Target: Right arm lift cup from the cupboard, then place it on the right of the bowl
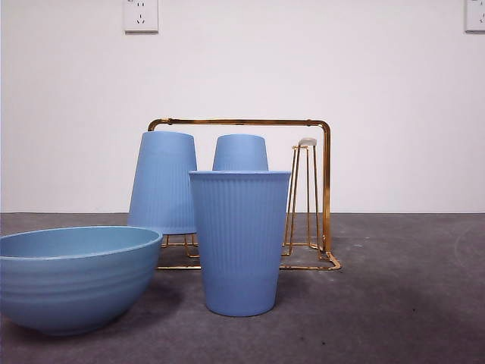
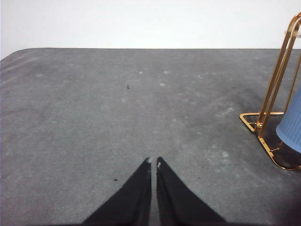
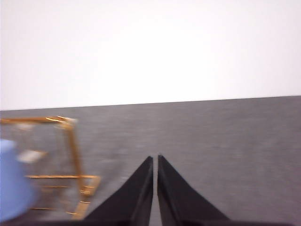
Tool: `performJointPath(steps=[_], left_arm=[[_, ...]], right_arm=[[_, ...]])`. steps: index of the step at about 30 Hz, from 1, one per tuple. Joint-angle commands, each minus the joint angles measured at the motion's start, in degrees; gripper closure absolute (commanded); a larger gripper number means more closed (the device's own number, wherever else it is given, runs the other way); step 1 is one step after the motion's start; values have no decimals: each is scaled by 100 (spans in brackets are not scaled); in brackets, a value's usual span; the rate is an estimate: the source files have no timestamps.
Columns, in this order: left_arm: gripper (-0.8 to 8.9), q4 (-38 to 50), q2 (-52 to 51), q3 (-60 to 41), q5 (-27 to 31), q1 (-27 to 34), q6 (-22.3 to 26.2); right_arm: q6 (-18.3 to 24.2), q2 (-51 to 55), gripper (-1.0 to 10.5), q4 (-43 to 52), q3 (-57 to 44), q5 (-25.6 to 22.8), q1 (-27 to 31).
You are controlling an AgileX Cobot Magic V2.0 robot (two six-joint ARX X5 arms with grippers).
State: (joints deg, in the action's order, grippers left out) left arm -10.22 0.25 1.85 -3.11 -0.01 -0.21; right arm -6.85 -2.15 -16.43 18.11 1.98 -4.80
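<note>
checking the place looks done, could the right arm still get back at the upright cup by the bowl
Probably yes. The upright cup stands free, right of the bowl and before the rack. The right hand is shut, empty, off beside the rack.

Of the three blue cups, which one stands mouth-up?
The front cup, on the table right of the bowl. The two cups behind sit upside down on the gold rack.
</note>
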Motion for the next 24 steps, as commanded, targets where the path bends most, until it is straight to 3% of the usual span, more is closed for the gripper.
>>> performJointPath(steps=[1,11,24], left_arm=[[795,-42,-7,-114,15,4,-35],[795,-42,-7,-114,15,4,-33],[794,-42,-7,-114,15,4,-33]], right_arm=[[570,101,932,177,-400,-55,173],[601,195,932,741,-1456,-61,273],[581,195,932,625,-1746,-94,275]])
